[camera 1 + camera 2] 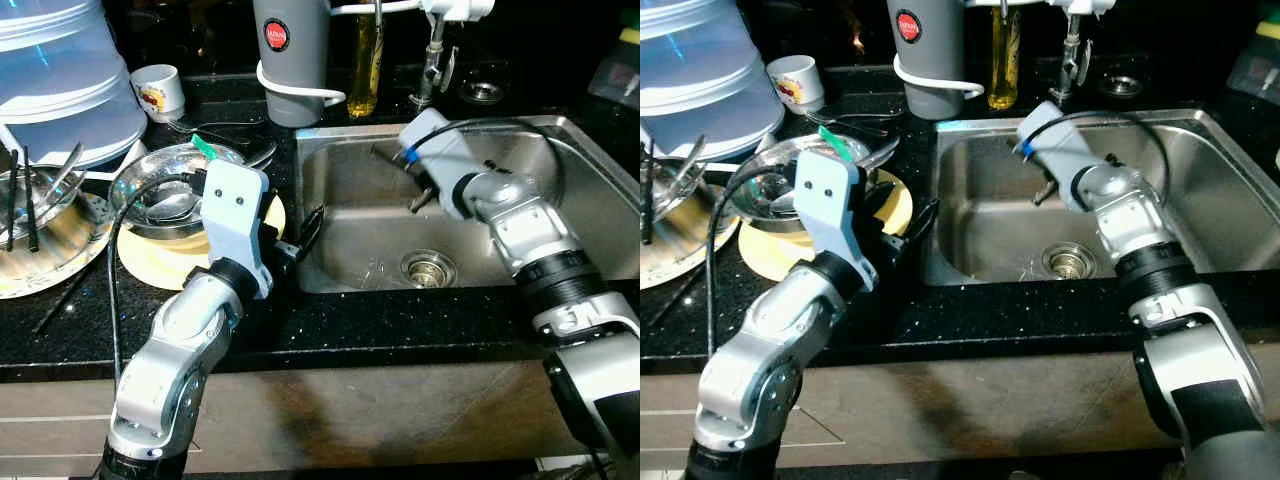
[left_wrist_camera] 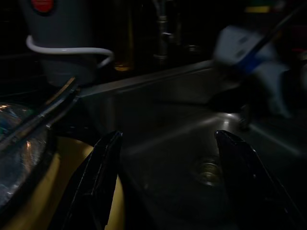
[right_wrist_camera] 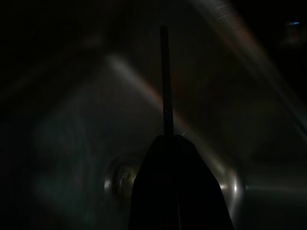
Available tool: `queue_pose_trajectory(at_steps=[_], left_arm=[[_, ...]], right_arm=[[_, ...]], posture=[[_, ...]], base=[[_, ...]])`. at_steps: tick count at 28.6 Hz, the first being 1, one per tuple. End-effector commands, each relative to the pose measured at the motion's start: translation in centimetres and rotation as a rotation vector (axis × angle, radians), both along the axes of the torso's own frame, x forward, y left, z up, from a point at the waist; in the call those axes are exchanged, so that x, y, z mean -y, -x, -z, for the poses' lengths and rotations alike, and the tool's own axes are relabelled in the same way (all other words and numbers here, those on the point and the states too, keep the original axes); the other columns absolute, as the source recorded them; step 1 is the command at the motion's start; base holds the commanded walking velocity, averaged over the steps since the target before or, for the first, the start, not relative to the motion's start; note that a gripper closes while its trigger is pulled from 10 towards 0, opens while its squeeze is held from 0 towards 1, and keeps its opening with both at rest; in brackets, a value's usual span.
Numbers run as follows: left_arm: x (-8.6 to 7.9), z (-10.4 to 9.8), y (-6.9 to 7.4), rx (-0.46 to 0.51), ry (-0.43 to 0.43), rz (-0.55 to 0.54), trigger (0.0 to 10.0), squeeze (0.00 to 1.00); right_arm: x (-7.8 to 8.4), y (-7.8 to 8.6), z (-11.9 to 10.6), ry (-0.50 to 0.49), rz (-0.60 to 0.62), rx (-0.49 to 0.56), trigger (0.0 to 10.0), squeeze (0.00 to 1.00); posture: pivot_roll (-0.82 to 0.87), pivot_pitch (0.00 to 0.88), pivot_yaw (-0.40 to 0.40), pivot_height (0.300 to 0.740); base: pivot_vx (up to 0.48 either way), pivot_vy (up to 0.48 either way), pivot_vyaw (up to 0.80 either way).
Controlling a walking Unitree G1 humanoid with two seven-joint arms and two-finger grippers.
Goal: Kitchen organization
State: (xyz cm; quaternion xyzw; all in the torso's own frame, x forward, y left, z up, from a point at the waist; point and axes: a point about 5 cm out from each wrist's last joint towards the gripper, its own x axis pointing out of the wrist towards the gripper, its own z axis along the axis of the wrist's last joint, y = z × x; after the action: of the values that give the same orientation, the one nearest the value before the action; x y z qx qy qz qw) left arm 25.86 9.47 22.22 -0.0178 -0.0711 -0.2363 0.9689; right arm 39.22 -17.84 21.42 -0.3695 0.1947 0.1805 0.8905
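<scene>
Here, the right gripper (image 3: 168,143) hangs inside the steel sink (image 1: 350,200), jaws pressed on a thin dark stick (image 3: 165,81) pointing straight outward (likely a chopstick); left gripper (image 2: 168,182) spread wide.

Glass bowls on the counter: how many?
1. The glass bowl sits on the yellow plate, left of the sink, just behind the left end effector. More could be hidden among the metal dishes further left.

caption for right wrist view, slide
Right gripper, jaws shut on a thin dark stick, above the dim sink.
</scene>
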Motion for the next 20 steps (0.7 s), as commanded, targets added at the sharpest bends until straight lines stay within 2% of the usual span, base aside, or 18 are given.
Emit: queue_pose_trajectory(at_steps=[1,3,4,5,6,7,8,9,10,11,12,13,14,15,17,18,20], left_arm=[[0.3,0.2,0.5,-0.012,-0.009,0.024,10.0,0.00],[0.3,0.3,0.6,-0.015,-0.011,0.028,10.0,0.00],[0.4,0.4,0.7,-0.018,-0.014,0.028,10.0,0.00],[0.4,0.4,0.7,-0.018,-0.014,0.028,10.0,0.00],[0.4,0.5,0.7,-0.020,-0.017,0.028,10.0,0.00],[0.3,0.5,0.8,-0.022,-0.020,0.022,10.0,0.00],[0.3,0.5,0.8,-0.022,-0.020,0.022,10.0,0.00],[0.0,0.6,0.8,-0.024,-0.024,0.010,10.0,0.00],[0.0,0.6,0.8,-0.024,-0.024,0.010,10.0,0.00],[-0.2,0.6,0.8,-0.025,-0.028,0.004,10.0,0.00],[-0.2,0.6,0.8,-0.025,-0.028,0.004,10.0,0.00],[-0.3,0.6,0.8,-0.024,-0.031,0.000,10.0,0.00],[-0.3,0.6,0.8,-0.024,-0.031,0.000,10.0,0.00],[-0.3,0.6,0.7,-0.021,-0.034,-0.004,10.0,0.00],[-0.4,0.5,0.4,-0.012,-0.042,-0.018,10.0,0.00],[-0.5,0.5,0.3,-0.013,-0.042,-0.041,10.0,0.00],[-0.7,0.5,0.2,-0.014,-0.040,-0.057,10.0,0.00]], right_arm=[[-0.8,0.0,1.0,0.054,-0.035,-0.063,10.0,0.00],[-1.1,0.1,1.7,0.066,-0.049,-0.088,10.0,0.00],[-1.6,0.1,2.3,0.028,-0.051,-0.092,10.0,0.10],[-1.6,0.1,2.3,0.028,-0.051,-0.092,10.0,0.10],[-2.0,0.0,2.4,-0.022,-0.038,-0.077,10.0,1.00],[-2.3,-0.3,2.0,-0.107,-0.019,-0.032,10.0,1.00],[-2.3,-0.3,2.0,-0.107,-0.019,-0.032,10.0,1.00],[-2.6,-0.7,0.4,-0.299,0.024,0.076,10.0,1.00],[-2.6,-0.7,0.4,-0.299,0.024,0.076,10.0,1.00],[-2.6,-0.8,-0.4,-0.380,0.031,0.124,10.0,1.00],[-2.6,-0.8,-0.4,-0.380,0.031,0.124,10.0,1.00],[-2.7,-0.9,-1.3,-0.457,0.019,0.172,10.0,0.53],[-2.7,-0.9,-1.3,-0.457,0.019,0.172,10.0,0.53],[-2.8,-0.7,-2.2,-0.573,-0.002,0.202,10.0,0.00],[-2.9,-0.1,-4.0,-0.820,-0.078,0.244,10.0,0.00],[-3.0,0.3,-4.5,-0.898,-0.122,0.256,10.0,0.00],[-3.0,0.6,-4.7,-0.933,-0.149,0.263,10.0,0.00]], posture=[[0.02,0.026,-0.023,0.740],[0.02,0.028,-0.024,0.740],[0.02,0.029,-0.028,0.740],[0.02,0.029,-0.028,0.740],[0.03,0.031,-0.030,0.740],[0.03,0.035,-0.029,0.740],[0.03,0.035,-0.029,0.740],[0.03,0.039,-0.024,0.740],[0.03,0.039,-0.024,0.740],[0.03,0.039,-0.022,0.740],[0.03,0.039,-0.022,0.740],[0.02,0.040,-0.018,0.740],[0.02,0.040,-0.018,0.740],[0.02,0.040,-0.012,0.740],[0.01,0.039,-0.007,0.740],[0.01,0.041,-0.004,0.740],[0.01,0.041,-0.003,0.740]], base=[[0.000,0.000,0.00],[0.000,0.000,0.00],[0.000,0.000,0.00],[0.000,0.000,0.00],[0.000,0.000,0.00],[0.000,0.000,0.00],[0.000,0.000,0.00],[0.000,0.000,0.00],[0.000,0.000,0.00],[0.000,0.000,0.00],[0.000,0.000,0.00],[0.000,0.000,0.00],[0.000,0.000,0.00],[0.000,0.000,0.00],[0.000,0.000,0.00],[0.000,0.000,0.00],[0.000,0.000,0.00]])
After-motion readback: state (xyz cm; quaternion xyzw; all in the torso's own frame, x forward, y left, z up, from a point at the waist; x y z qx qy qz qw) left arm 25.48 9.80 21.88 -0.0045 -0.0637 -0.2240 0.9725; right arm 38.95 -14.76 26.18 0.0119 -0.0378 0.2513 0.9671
